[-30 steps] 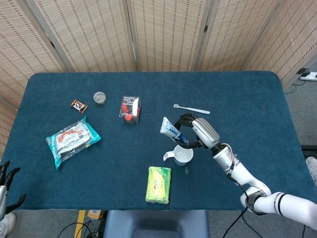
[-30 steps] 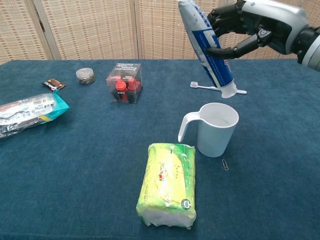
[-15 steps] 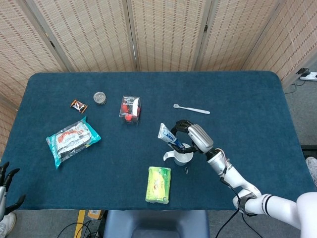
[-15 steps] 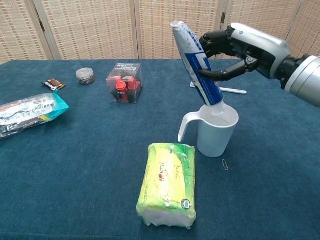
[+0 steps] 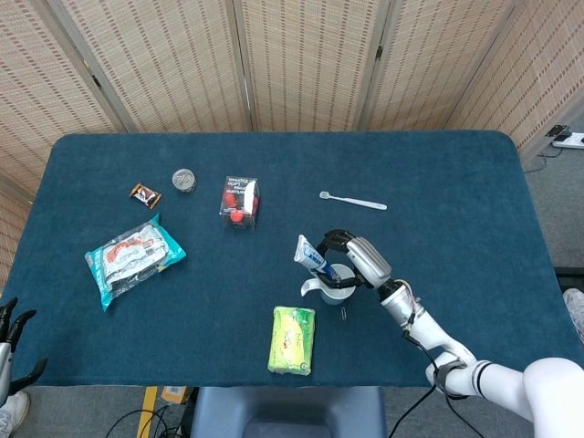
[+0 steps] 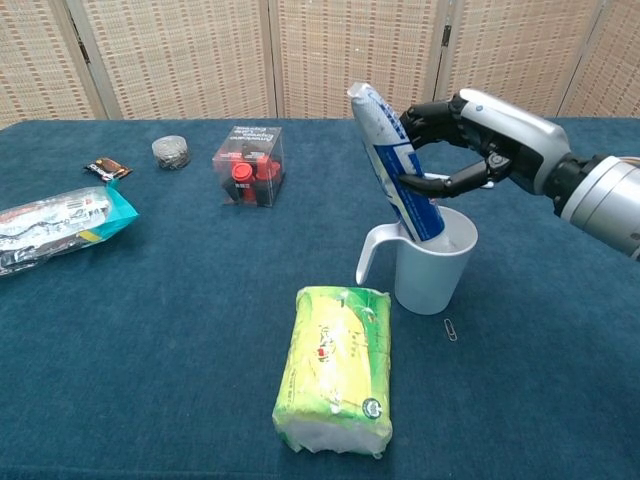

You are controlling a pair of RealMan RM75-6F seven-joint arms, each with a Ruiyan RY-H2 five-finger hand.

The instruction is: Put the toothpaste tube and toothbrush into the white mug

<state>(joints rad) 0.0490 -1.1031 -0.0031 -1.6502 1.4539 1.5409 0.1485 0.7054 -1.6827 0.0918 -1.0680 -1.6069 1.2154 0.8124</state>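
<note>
The blue-and-white toothpaste tube [image 6: 395,165] stands tilted with its cap end inside the white mug [image 6: 432,262]; from above the tube [image 5: 309,253] leans left out of the mug [image 5: 336,286]. My right hand [image 6: 478,140] grips the tube's upper part, also seen as the right hand [image 5: 358,256] just above the mug. The white toothbrush [image 5: 353,201] lies flat on the cloth behind the mug, mostly hidden by my hand in the chest view. My left hand [image 5: 11,330] hangs at the lower left edge off the table, fingers apart, holding nothing.
A green packet [image 6: 337,367] lies in front of the mug, a paperclip [image 6: 450,329] to its right. A clear box of red items [image 6: 249,165], a small round tin [image 6: 171,151], a brown wrapper [image 6: 107,168] and a teal snack bag [image 6: 55,225] lie to the left.
My right hand has lowered the toothpaste tube from above the mug until its cap end went inside the mug. Nothing else moved.
</note>
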